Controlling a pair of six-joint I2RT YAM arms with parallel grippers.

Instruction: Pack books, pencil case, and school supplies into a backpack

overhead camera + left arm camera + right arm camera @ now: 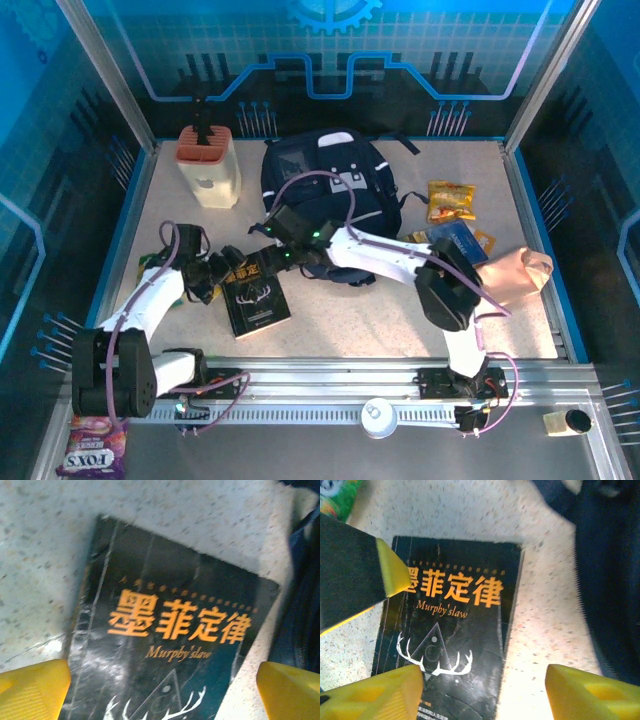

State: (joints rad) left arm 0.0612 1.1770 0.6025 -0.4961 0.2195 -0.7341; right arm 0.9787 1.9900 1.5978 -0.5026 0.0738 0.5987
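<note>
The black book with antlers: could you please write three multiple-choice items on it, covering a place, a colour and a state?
1. Where does the black book lie?
A) on the table, beside the backpack
B) inside a bag
C) on the beige holder

2. What colour are its large title characters?
A) white
B) orange
C) green

3. How is the left gripper?
A) shut on the book
B) open above the book
C) shut on a strap

Answers:
1 A, it lies flat on the speckled table.
2 B, they are orange on the black cover.
3 B, its yellow fingers stand wide apart with the cover between them.
</note>
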